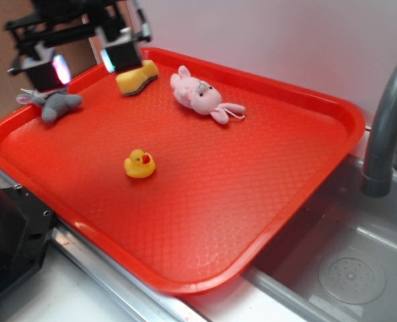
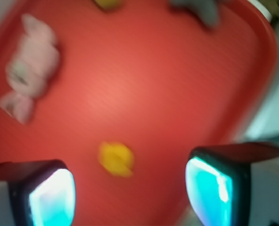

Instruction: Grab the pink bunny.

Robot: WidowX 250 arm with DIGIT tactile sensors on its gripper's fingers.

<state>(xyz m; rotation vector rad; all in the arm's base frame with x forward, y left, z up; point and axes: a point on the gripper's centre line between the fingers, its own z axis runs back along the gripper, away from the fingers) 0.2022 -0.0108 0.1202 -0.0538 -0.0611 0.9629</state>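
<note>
Red tray on worktop beside sink. My gripper hovers over left side of tray, jaws spread, empty. Pink bunny lies far-centre on tray, right of gripper, well apart, long axis running left-right. Yellow sponge sits left of bunny. Rubber duck nearer.

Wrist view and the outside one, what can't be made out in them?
- Wrist view: motion blur smears everything; the bunny has no readable face, the duck is a yellow blob.
- Wrist view: the grey plush and sponge are cut off by the top edge.
- Exterior view: the claw is blurred, the arm cut off by the top edge.
- Exterior view: the faucet runs off the right edge.
</note>
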